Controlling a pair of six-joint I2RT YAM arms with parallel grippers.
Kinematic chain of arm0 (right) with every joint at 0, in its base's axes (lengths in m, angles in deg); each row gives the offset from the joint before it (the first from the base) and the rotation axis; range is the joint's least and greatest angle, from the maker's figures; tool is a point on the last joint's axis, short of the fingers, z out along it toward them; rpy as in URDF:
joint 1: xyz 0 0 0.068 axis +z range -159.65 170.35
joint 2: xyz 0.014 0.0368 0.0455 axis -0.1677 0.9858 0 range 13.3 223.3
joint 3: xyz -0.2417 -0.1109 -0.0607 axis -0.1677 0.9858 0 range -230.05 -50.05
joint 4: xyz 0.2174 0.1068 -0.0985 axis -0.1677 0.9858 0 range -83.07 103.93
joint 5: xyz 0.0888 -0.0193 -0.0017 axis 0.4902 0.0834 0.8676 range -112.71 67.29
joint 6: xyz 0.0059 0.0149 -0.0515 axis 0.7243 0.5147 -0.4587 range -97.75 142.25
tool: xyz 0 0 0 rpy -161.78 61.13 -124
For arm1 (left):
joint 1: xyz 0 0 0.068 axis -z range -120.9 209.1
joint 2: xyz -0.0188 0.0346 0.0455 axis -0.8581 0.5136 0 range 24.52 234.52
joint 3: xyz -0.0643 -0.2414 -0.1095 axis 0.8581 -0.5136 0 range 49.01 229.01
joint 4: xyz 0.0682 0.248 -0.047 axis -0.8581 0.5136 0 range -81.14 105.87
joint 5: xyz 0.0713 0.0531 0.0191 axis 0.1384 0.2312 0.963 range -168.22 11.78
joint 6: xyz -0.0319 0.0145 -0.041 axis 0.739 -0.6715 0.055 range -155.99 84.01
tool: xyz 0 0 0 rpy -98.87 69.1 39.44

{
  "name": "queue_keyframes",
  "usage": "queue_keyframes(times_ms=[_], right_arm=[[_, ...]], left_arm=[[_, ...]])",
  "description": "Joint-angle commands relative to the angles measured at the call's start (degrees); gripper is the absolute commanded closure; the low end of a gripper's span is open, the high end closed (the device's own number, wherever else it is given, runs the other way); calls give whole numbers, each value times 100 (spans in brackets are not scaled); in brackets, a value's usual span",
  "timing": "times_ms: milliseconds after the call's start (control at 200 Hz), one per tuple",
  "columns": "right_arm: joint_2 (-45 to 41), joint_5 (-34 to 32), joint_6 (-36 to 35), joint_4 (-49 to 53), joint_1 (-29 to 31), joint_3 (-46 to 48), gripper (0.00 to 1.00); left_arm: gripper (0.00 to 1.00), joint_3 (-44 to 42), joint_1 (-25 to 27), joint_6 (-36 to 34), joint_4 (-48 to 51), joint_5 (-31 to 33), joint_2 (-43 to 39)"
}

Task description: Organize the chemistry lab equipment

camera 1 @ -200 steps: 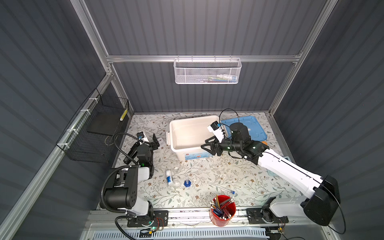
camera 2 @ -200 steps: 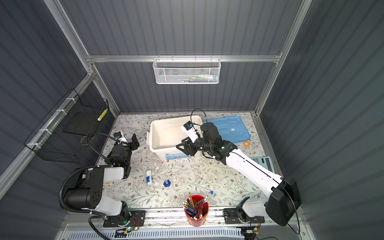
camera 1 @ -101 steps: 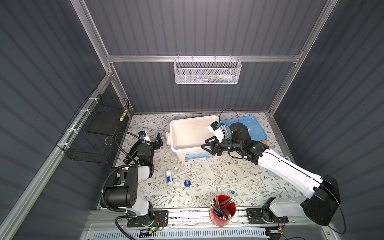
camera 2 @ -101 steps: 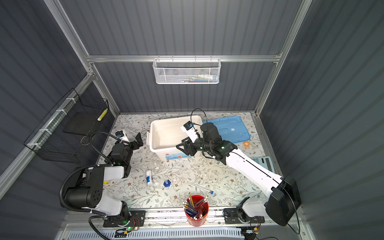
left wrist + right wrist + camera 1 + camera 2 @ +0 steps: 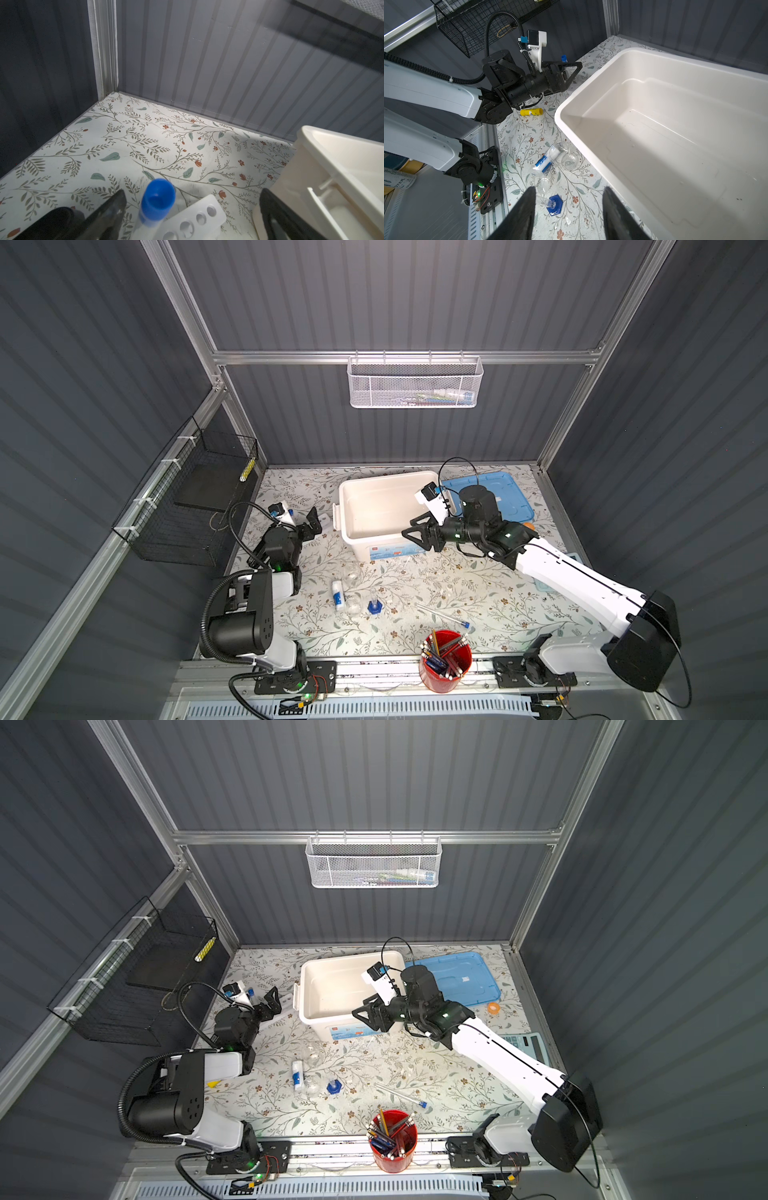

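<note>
Blue-capped tube [image 5: 158,202] & rack [image 5: 199,218] cut off at frame edge; basket [image 5: 413,383] contents illegible

Bin [image 5: 347,506] at the back middle of the desk [image 5: 415,585], lid [image 5: 509,493] flat to its right, rack [image 5: 195,220] with one upright capped tube [image 5: 158,199] just left. Before the bin, clear glassware [image 5: 352,573] beside a measuring cylinder [image 5: 375,606]; rightward a lying tube [image 5: 442,614], pencil cup [image 5: 445,660] at the front edge.
</note>
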Motion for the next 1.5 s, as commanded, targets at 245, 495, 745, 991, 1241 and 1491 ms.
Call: queue_keyframes(times_ms=[245, 495, 745, 991, 1241, 1491], right_arm=[[29, 54, 18, -76, -22, -41, 47], [-136, -98, 13, 75, -21, -40, 47], [-464, -625, 43, 731, -23, -65, 45], [-1034, -1416, 357, 1559, -135, 160, 44], [-1565, -1702, 876, 2326, -391, 451, 42], [-1273, -1952, 1224, 3591, -418, 534, 43]], left_arm=[[0, 41, -72, -286, 656, 838, -805], [0, 311, -69, -452, 1464, 1397, -1557], [0, 1332, -67, -663, 3336, 1657, -2629], [0, 2259, -50, -1004, 4274, 520, -3095], [4, 2906, 624, -1542, 5050, -511, -2747], [8, 4029, 1667, -2475, 6367, -425, -1929]])
